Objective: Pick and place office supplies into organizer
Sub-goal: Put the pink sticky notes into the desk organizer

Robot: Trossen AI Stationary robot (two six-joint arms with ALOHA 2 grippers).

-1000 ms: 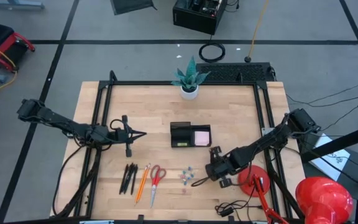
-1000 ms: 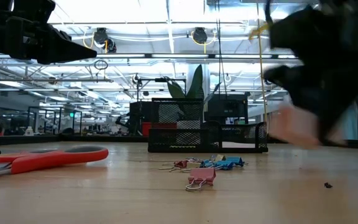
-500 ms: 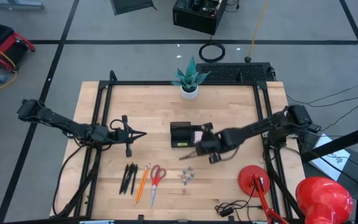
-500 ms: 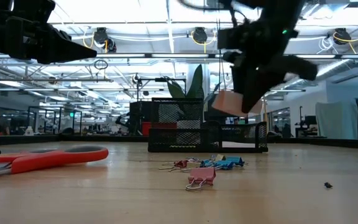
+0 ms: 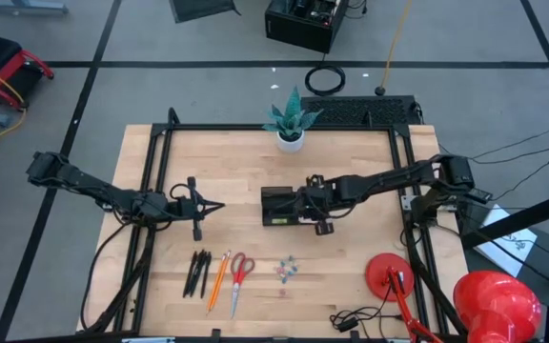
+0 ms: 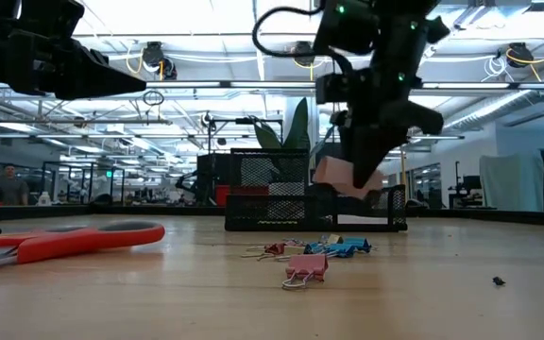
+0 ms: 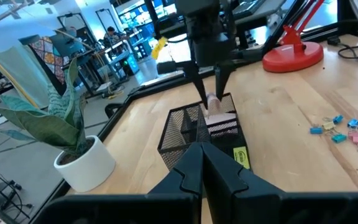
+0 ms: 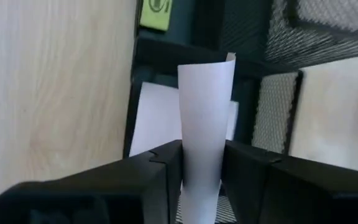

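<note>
the high view looks straight down from well above on the whole table and the floor around it. the low view sits at table-top height, facing level across the wood into the room, close to the clips. the left wrist view looks forward toward the organizer (also seen from above and from the low camera). the right wrist view looks steeply down, very near that same organizer.

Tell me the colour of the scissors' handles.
Red, on the scissors; the low view shows them best.
</note>
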